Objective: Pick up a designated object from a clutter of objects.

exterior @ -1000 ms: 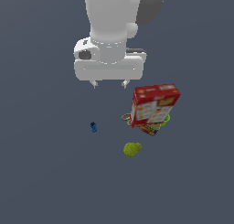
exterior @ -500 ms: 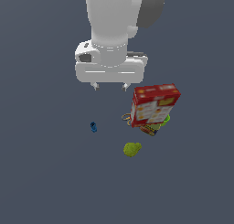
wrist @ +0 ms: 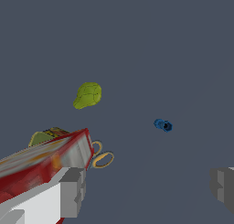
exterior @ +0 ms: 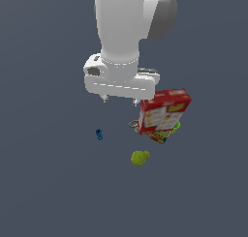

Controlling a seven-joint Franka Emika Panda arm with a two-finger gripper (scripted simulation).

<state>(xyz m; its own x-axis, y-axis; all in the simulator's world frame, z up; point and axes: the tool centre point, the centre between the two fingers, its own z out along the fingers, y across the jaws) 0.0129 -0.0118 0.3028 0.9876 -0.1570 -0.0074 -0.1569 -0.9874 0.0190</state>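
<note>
The tool (exterior: 120,100) hangs wide and empty beside the red box (exterior: 163,111). The yellow-green fruit (exterior: 139,157) lies clear of the box's edge, with open table (exterior: 48,183) around.

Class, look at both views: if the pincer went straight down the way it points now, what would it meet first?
Probably nothing but bare floor. The open pincer points down between the blue piece and the red box; the fruit lies nearer the camera. One finger looks close beside the box, though, so depth is uncertain.
</note>
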